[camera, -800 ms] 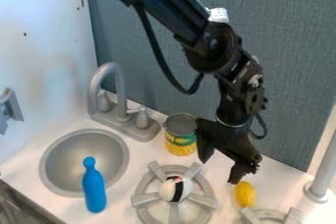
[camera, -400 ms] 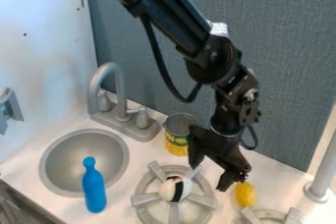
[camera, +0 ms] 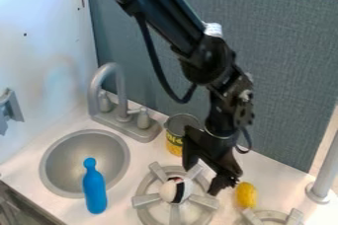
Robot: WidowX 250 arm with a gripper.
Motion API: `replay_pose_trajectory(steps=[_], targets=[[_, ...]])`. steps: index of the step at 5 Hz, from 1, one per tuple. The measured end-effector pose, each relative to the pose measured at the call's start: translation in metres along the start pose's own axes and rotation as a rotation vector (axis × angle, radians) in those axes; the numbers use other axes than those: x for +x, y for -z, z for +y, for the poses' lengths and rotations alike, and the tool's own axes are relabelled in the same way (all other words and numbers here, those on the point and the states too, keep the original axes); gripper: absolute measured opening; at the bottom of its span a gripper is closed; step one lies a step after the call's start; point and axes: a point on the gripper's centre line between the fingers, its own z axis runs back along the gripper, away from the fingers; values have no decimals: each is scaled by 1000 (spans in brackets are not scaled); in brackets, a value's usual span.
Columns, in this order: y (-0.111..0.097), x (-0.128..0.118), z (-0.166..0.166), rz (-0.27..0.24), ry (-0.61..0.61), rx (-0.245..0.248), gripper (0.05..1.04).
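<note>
Gripper (camera: 202, 177): lower ctr., fingers wide apart, nothing held.
Ball (camera: 177, 190): lower ctr., on burner (camera: 147, 200), just down-left of gripper; round, no long axis.
Can (camera: 174, 141): nr. ctr., partly behind gripper.

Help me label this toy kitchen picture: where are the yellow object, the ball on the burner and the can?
Yellow object (camera: 246, 195), camera view: middle of its body.
Ball (camera: 176, 190), camera view: middle of its visible surface.
Can (camera: 174, 148), camera view: yellow lower side.
</note>
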Motion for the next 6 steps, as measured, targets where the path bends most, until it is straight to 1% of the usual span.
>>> replay_pose_trajectory(steps=[1,2,3,4,5,6], targets=[[22,-13,17,93,3,-36,1001],[27,-17,26,115,-19,-41,1001],[35,-19,29,134,-19,-46,1001],[47,-14,26,156,3,-59,1001],[60,-16,22,183,-1,-82,944],[63,-14,25,156,-13,-93,707]])
